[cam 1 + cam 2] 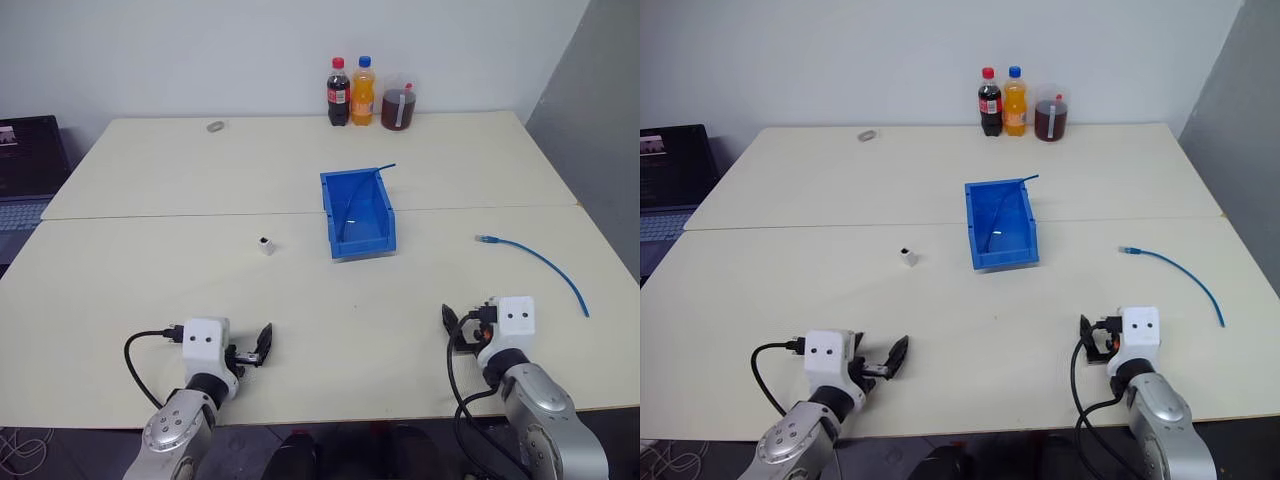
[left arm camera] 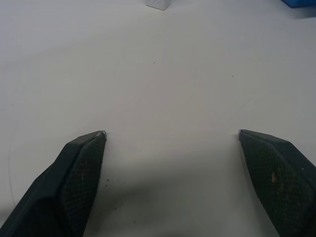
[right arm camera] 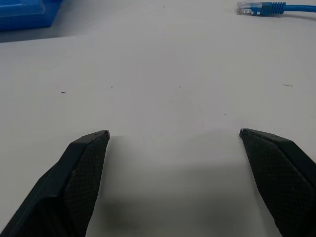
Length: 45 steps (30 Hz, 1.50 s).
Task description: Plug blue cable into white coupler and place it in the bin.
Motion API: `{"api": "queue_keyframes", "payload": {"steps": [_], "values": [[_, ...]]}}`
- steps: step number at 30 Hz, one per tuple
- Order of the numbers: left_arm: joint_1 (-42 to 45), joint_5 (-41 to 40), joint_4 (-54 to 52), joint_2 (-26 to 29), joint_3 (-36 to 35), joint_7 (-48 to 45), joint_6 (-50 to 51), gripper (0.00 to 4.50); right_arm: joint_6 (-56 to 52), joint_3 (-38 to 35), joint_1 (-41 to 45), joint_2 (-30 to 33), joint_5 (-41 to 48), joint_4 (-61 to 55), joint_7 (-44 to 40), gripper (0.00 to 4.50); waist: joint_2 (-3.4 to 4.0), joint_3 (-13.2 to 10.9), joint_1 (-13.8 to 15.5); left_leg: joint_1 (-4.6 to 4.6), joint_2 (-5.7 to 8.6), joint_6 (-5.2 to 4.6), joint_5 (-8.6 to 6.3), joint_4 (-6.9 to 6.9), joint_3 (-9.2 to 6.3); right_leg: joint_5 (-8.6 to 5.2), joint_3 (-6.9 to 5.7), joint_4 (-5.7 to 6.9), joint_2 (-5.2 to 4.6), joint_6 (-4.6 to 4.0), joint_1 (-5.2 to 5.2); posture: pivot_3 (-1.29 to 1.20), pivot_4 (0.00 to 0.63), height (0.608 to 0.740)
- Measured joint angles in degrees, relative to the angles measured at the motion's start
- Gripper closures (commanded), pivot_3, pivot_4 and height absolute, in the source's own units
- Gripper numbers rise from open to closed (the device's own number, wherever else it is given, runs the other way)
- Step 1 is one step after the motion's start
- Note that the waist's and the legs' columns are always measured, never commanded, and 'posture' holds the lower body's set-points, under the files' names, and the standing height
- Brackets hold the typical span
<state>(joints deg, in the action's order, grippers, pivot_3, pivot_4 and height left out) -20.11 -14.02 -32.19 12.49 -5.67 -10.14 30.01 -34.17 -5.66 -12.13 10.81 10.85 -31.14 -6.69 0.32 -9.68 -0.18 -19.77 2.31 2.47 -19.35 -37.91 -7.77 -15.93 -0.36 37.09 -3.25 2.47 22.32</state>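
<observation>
Hovering wide open and empty over the surface's (image 1: pixel 120 290) near edge: left pincer (image 2: pixel 172 134). Sitting left of centre: white coupler (image 1: pixel 266 245). Resting mid-surface, just right of it: bin (image 1: pixel 357 212). Curving toward the right edge, plug end inward: blue cable (image 1: pixel 540 260). Hovering open, empty, by the near edge: right pincer (image 3: pixel 174 133).

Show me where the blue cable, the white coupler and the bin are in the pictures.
blue cable (image 1: pixel 545 259): left eye view, middle of its curved length.
white coupler (image 1: pixel 266 245): left eye view, on its small white body.
bin (image 1: pixel 329 212): left eye view, on its left wall.
</observation>
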Motion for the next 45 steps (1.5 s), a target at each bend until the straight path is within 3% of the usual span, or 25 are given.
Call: {"api": "queue_keyframes", "payload": {"steps": [19, 30, 33, 38, 41, 45], "values": [[-2.3, 0.0, -1.4, -1.1, 0.4, 0.4, -0.6, 0.02, -0.6, -0.8, -1.3, 0.4, -0.7, -1.8, 0.5, 0.0, 0.01, 0.0, 0.0, 0.01, 0.0, -0.01, 0.0, -0.03, 0.0, 0.0, -0.01, 0.03, 0.02, 0.0, -0.02, 0.0, 0.15, 0.74], [1.8, -1.5, -0.4, 1.2, 2.1, -3.4, 1.3, 0.02, -0.8, -0.8, -0.1, 0.5, -0.6, -1.8, 0.5, 0.0, 0.0, 0.0, 0.1, 0.0, 0.01, -0.06, 0.04, -0.06, -0.01, 0.02, -0.07, 0.12, 0.06, -0.03, -0.02, 0.0, 0.15, 0.74], [7.0, -4.6, -0.6, 2.8, 5.7, -7.7, 5.2, 0.02, -1.2, -1.1, 0.8, 1.1, -0.6, -1.7, 0.4, 0.0, -0.02, 0.0, 0.2, -0.02, 0.08, -0.1, 0.08, -0.1, -0.03, 0.05, -0.12, 0.15, 0.11, -0.01, -0.02, 0.0, 0.15, 0.74], [27.5, -10.7, -0.8, 3.6, 12.0, -14.5, 11.3, 0.02, -1.2, -4.8, 5.4, 6.1, 0.6, 1.4, -2.8, 0.0, -0.08, 0.0, 0.1, -0.02, 0.17, -0.08, 0.28, -0.16, 0.08, 0.27, -0.19, 0.13, 0.14, 0.06, -0.07, 0.0, 0.15, 0.74], [35.2, -12.0, 1.8, 4.3, 15.1, -19.0, 12.0, 0.02, -0.5, -8.8, 8.1, 11.4, 3.0, 7.6, -7.7, 0.0, -0.04, 0.0, -0.6, 0.08, 0.17, -0.06, 0.3, -0.15, 0.32, 0.28, -0.01, 0.15, 0.14, 0.06, -0.09, 0.0, 0.15, 0.74], [39.0, -11.8, 8.9, 6.2, 19.1, -25.7, 10.3, 0.02, 3.7, -13.1, 12.3, 21.4, 4.6, 20.5, -17.0, 0.0, -0.08, 0.0, -1.4, 0.04, 0.16, -0.07, 0.3, -0.13, 0.36, 0.29, -0.04, 0.14, 0.13, 0.04, -0.06, 0.0, 0.15, 0.74]]}}
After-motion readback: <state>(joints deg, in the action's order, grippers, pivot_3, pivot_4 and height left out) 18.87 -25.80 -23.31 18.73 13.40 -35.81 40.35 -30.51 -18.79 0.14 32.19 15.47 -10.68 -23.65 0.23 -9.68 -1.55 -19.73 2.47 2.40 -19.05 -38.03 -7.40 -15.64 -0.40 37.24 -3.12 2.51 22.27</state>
